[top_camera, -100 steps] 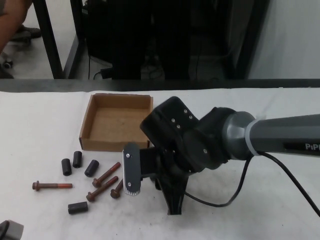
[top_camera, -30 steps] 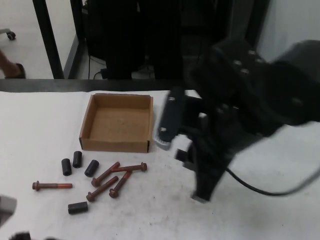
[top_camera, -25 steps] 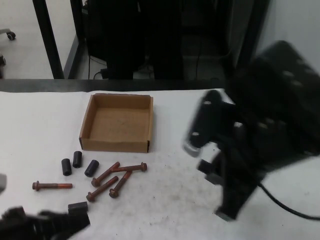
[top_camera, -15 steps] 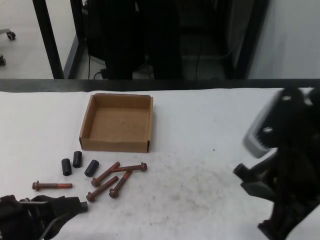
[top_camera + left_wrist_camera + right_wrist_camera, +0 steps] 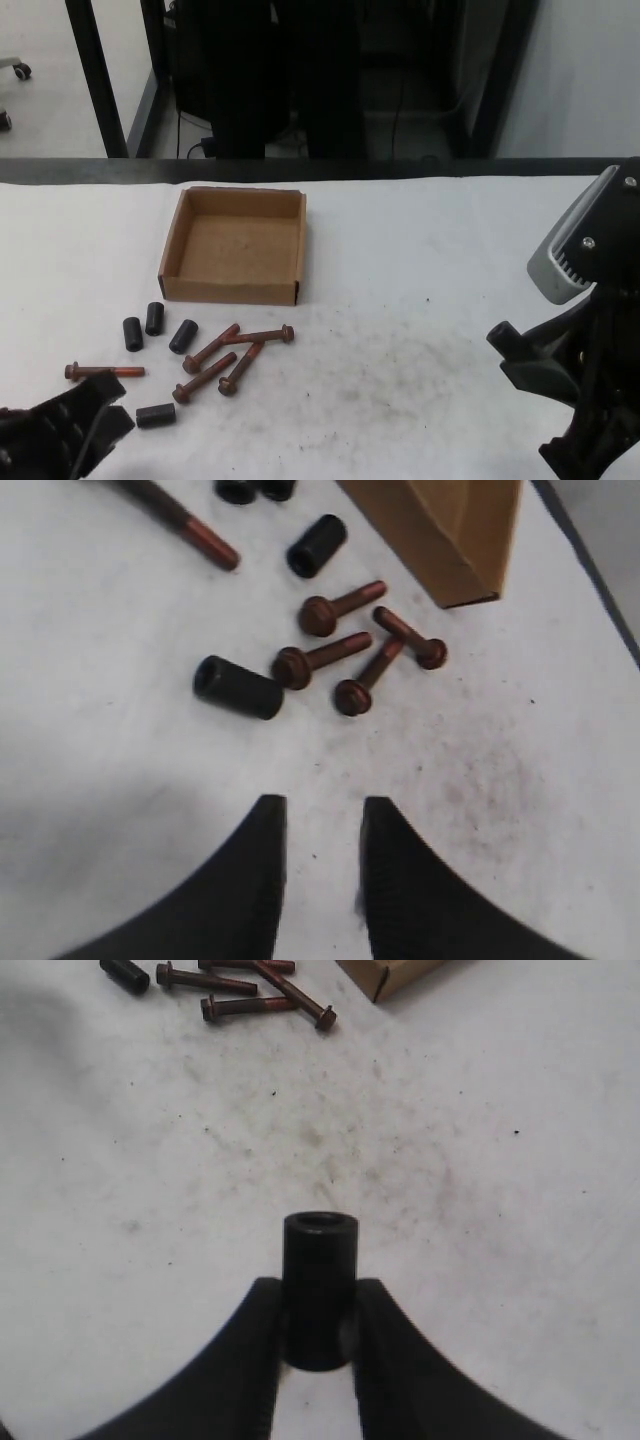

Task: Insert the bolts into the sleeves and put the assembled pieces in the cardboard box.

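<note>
Clamped between the fingers of the right gripper (image 5: 318, 1305), above the near right corner of the surface (image 5: 480, 1160): one black sleeve (image 5: 318, 1255), open end pointing out past the fingertips. Across at the near left corner, the left gripper (image 5: 320, 825), fingers slightly apart with nothing between them, just short of a loose sleeve (image 5: 237, 687) lying on its side. Beyond that, four rusty bolts (image 5: 212, 347) in a cluster, some touching; a fifth bolt (image 5: 105, 371) alone toward the left edge; three more sleeves (image 5: 154, 318) in a loose row. Farther back, toward the far edge and left of the middle, the cardboard box (image 5: 230, 290), open and empty. By the look of it, barely begun: no bolt in any sleeve, nothing boxed, a single sleeve in hand. Left to do, apparently: pairing that sleeve with a bolt, assembling the other four pairs, and boxing all five.
</note>
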